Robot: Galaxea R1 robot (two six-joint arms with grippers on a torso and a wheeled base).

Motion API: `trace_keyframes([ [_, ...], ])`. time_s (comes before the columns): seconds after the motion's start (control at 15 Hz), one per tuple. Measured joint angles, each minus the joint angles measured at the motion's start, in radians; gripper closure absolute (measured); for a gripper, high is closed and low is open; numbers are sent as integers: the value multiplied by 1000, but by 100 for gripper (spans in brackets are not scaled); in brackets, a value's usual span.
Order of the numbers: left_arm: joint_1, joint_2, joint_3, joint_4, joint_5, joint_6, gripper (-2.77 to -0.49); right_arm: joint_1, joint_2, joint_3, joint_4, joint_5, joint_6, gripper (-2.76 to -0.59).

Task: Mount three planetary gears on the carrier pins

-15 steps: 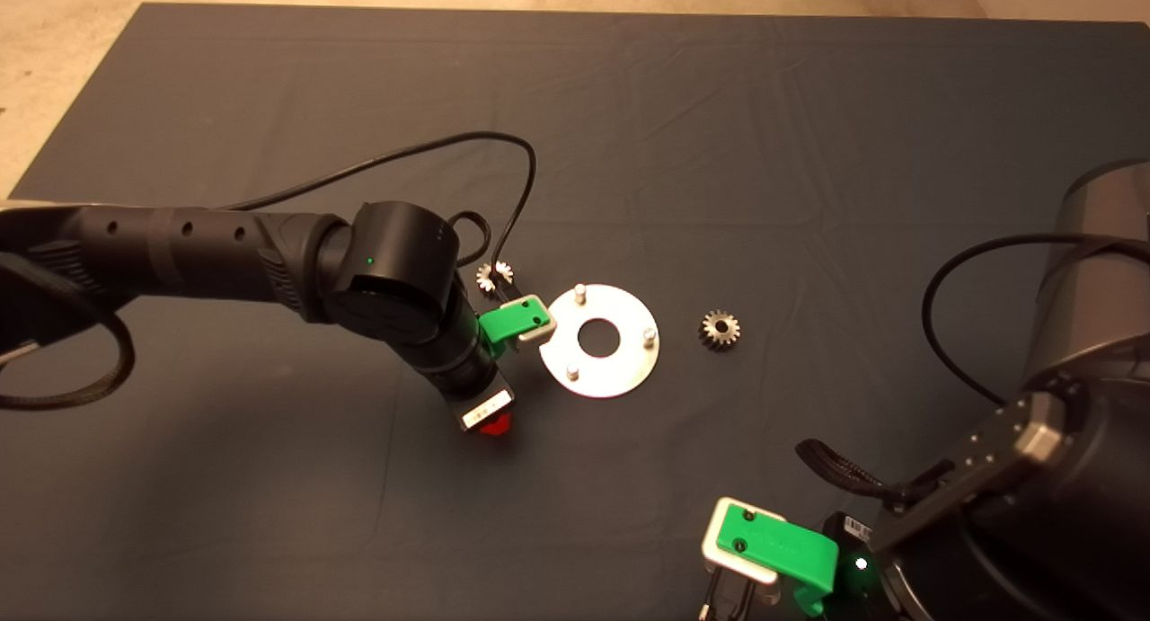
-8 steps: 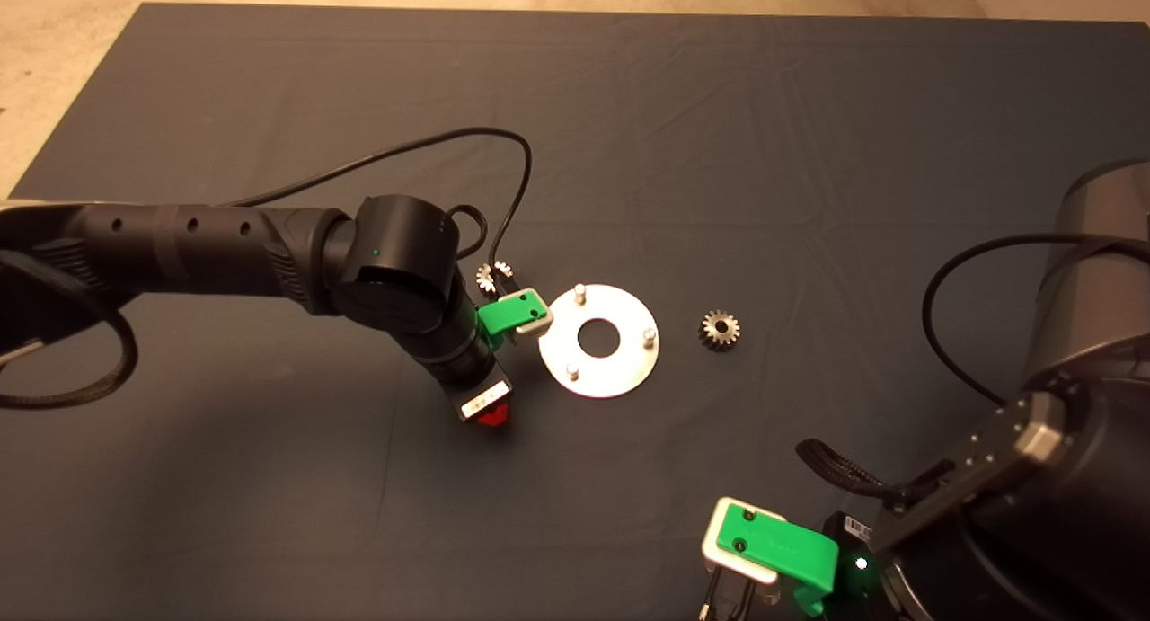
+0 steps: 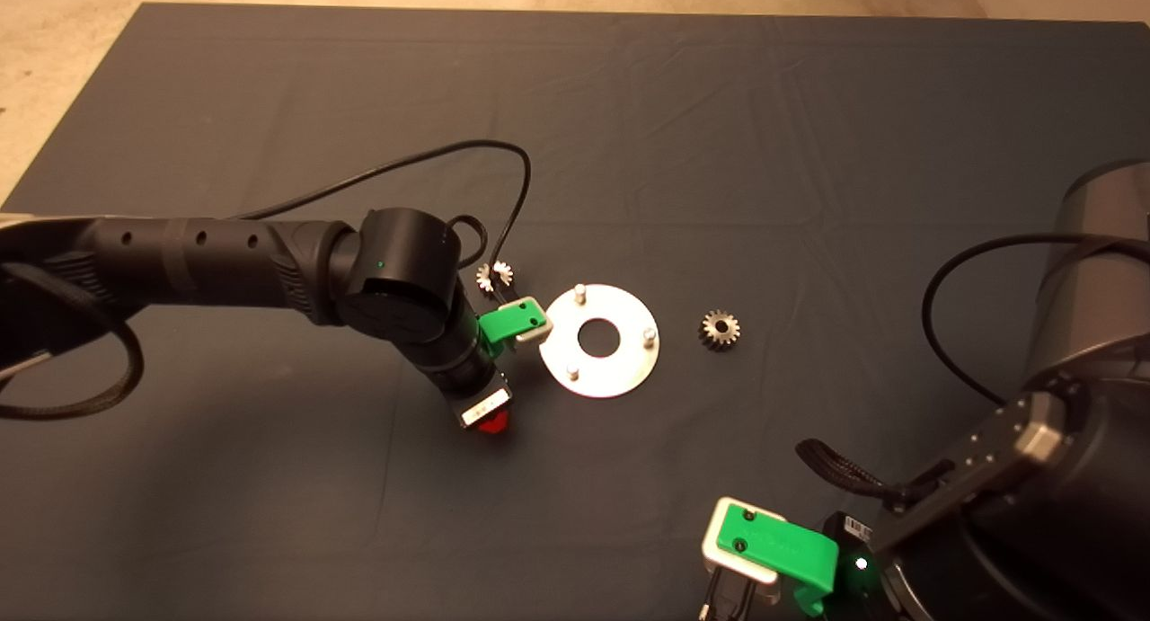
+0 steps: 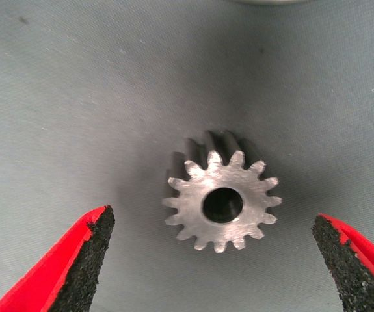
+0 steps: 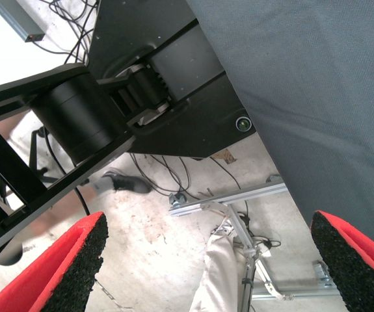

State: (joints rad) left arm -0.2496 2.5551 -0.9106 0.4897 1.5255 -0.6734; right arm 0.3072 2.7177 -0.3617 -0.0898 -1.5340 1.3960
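Observation:
The shiny silver disc (image 3: 620,369) lies mid-mat with its three carrier pins (image 3: 579,290) (image 3: 650,334) (image 3: 571,370) upright and bare. One planetary gear (image 3: 493,275) lies on the mat just left of the disc. My left gripper (image 3: 499,287) hangs over it. In the left wrist view that gear (image 4: 222,201) lies flat between the open fingers (image 4: 86,250) of the left gripper (image 4: 213,222), apart from both pads. A second gear (image 3: 719,329) lies right of the disc. The third gear lies near the disc's upper-left edge. My right gripper (image 3: 726,598) is parked at the lower right, open and empty (image 5: 209,224).
A black cable (image 3: 431,158) loops over the mat behind the left arm. The right wrist view looks past the mat's edge (image 5: 271,149) at the floor, with a person's leg (image 5: 220,276), a shoe (image 5: 125,183) and the robot's base (image 5: 76,117).
The left arm has shifted slightly, its gripper edging back and forth over the same gear. The fingers stay open. Gears, disc and right arm have not moved.

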Motion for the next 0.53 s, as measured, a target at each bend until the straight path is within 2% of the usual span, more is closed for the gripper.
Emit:
trace_keyframes([
  [0.53,1,0,-3,7,0,0,-217,0,0,0,0,0,0,-233],
])
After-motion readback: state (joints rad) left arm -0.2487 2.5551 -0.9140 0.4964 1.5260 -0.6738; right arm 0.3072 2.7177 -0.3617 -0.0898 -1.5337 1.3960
